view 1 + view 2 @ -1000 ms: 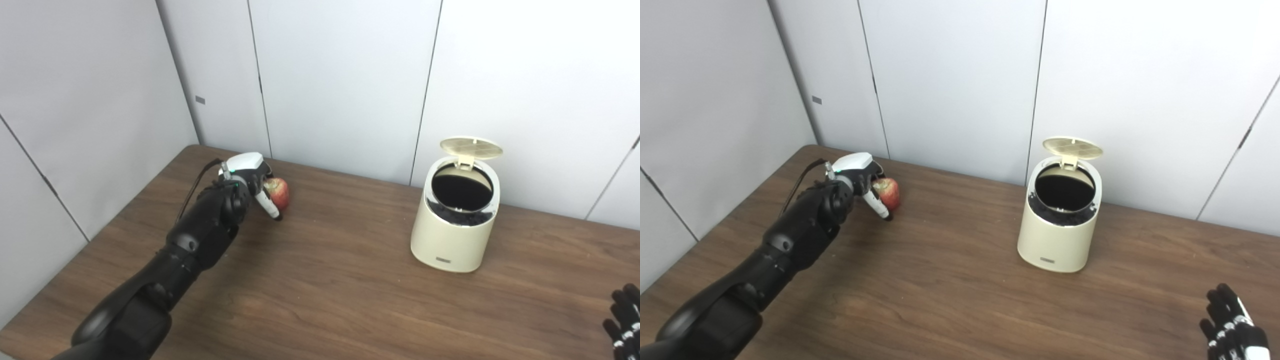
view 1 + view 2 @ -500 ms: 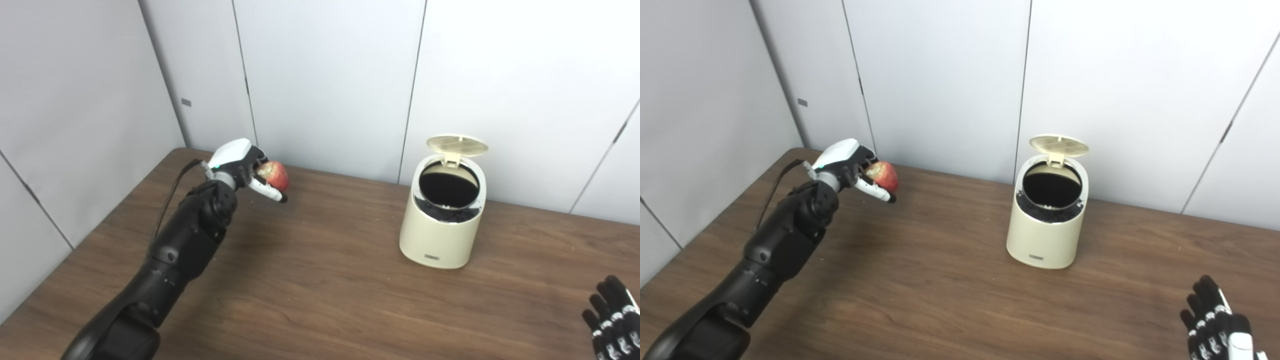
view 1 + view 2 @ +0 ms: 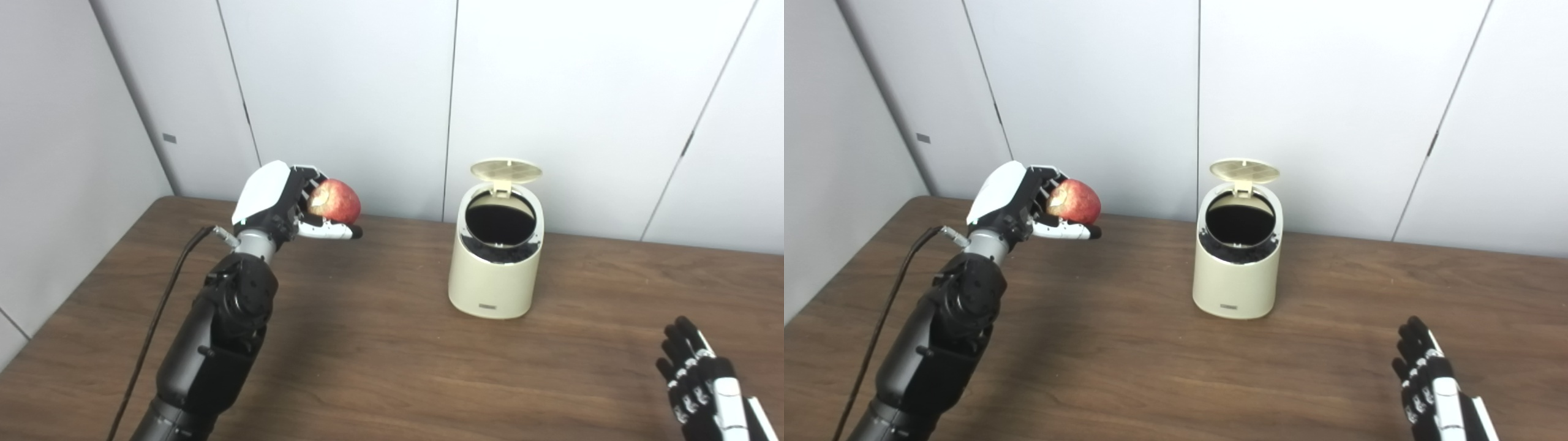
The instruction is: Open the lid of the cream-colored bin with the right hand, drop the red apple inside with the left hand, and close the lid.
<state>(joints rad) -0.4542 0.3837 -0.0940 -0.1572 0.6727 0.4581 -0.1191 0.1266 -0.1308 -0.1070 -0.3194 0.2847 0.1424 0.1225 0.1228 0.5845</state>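
Left hand: the left hand (image 3: pixel 275 199) is raised clear of the bench (image 3: pixel 392 367), fingers curled around the red apple (image 3: pixel 334 201) with the thumb lying under it.
Apple: held in the air, well to the left of the bin and about level with its rim.
Bin: the cream-colored bin (image 3: pixel 495 269) stands upright on the bench near the back wall, its dark mouth uncovered.
Lid: the lid (image 3: pixel 506 171) is tipped up on its rear hinge, above the opening.
Right hand: the right hand (image 3: pixel 1433 386) waits low at the near right corner, fingers spread, holding nothing, well apart from the bin.
Stage: opening looks done; carrying and dropping the apple remain, then closing.
Risk: the apple seems cradled rather than clamped, so a quick swing sideways could roll it off the thumb.
Risk: a low approach could knock the light bin or nudge the lid shut before release.
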